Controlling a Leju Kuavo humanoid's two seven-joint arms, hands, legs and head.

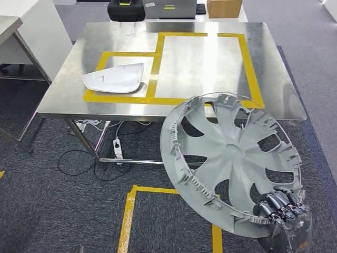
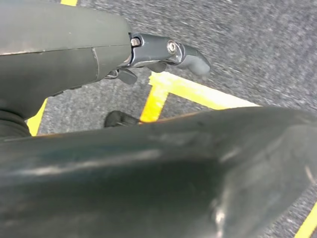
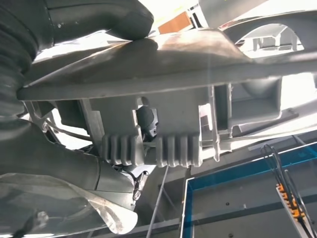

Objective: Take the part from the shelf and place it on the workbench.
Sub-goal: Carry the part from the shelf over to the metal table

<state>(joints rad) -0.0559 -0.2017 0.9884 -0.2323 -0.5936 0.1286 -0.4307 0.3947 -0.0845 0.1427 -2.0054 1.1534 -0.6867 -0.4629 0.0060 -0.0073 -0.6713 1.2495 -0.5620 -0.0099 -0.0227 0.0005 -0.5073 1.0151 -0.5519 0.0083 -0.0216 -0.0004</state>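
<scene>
A grey wheel cover with spokes and a clip-lined rim hangs tilted in front of the workbench's near edge, inner side toward me. My right hand grips it by its lower right rim. The right wrist view shows the thumb pressed on the wheel cover at its rim. The steel workbench carries yellow tape boxes, and a white moulded shell lies in the left box. My left hand hangs over the carpet and holds nothing, with its thumb stretched out.
A white desk stands to the left of the bench. A black bag, a grey case and a cardboard box sit beyond its far edge. A power strip and cables lie under it. Yellow tape marks the carpet.
</scene>
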